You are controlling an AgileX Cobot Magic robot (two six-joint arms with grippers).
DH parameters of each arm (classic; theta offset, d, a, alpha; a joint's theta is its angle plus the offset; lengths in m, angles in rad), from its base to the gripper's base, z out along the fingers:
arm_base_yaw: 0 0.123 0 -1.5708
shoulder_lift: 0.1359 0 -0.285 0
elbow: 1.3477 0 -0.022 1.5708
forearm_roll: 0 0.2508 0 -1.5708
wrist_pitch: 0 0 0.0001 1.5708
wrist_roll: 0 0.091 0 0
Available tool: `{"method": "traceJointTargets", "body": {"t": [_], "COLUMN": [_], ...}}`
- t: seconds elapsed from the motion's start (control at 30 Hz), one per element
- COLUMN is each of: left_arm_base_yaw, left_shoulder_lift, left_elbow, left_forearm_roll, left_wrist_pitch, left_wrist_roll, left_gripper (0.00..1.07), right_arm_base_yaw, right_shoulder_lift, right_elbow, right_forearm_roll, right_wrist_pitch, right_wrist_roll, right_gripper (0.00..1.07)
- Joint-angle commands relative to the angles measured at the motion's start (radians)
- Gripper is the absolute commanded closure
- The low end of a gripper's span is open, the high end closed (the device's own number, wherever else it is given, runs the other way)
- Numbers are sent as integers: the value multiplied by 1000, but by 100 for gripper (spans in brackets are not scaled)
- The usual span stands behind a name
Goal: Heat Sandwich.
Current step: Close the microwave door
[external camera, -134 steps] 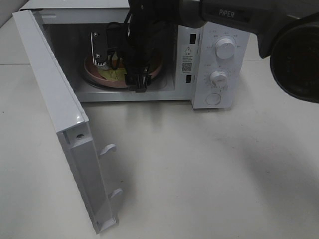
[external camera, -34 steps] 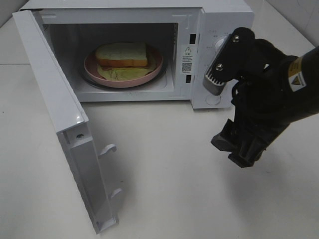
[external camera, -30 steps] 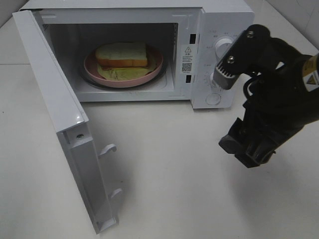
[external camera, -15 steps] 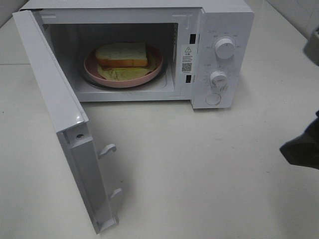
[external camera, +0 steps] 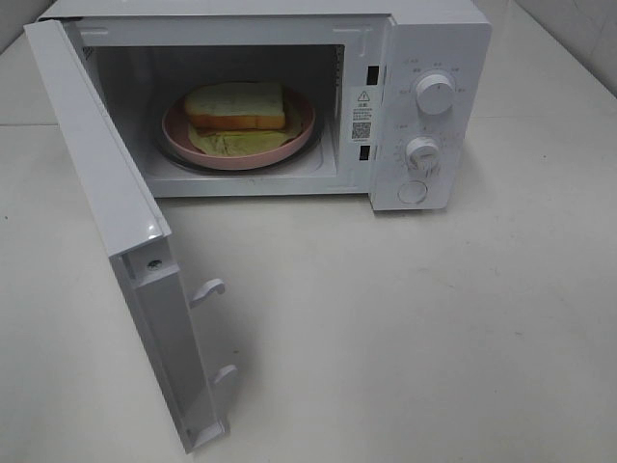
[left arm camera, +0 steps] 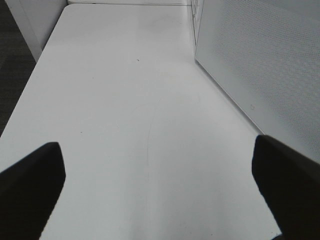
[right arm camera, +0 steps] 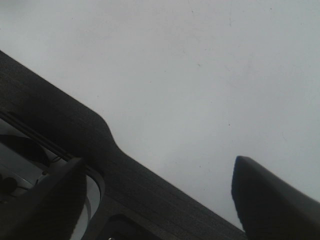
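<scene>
Sandwich [external camera: 235, 106] inside microwave [external camera: 434, 39] cavity, on pink plate [external camera: 294, 142], toward plate's 12 o'clock: loaded for heating. Door [external camera: 106, 193] open at 9 o'clock, likely next to shut. Left gripper [left arm camera: 159, 175] spread, empty, near door; right gripper [right arm camera: 160, 195] spread, empty.

A square sandwich [external camera: 235, 106] of white bread with a tan crust lies flat on a round pink plate [external camera: 301, 130] inside the open microwave [external camera: 424, 39], set toward the back of the plate, its pale yellow-green filling spilling out along the front edge.
</scene>
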Motion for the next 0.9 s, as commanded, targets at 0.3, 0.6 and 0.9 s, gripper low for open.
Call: {"method": "traceJointTargets", "body": {"t": [0.3,0.6,0.9], "left_arm_base_yaw": [2,2,2], "left_shoulder_lift": [-27,-27,-27], "left_elbow": [2,2,2], "left_forearm_roll": [-1,-1,-1], "left_wrist_pitch": [-11,-11,-11], "left_wrist_roll": [-1,-1,-1], "left_gripper": [10,10,10], "right_arm_base_yaw": [-106,-313,-504], "right_shoulder_lift": [-188,-344,-517], "right_elbow": [94,161,212], "right_forearm_roll": [1,-1,1], "right_wrist_pitch": [27,-41,-153], "right_wrist_roll": [33,32,29], "right_gripper": [31,31,32]}}
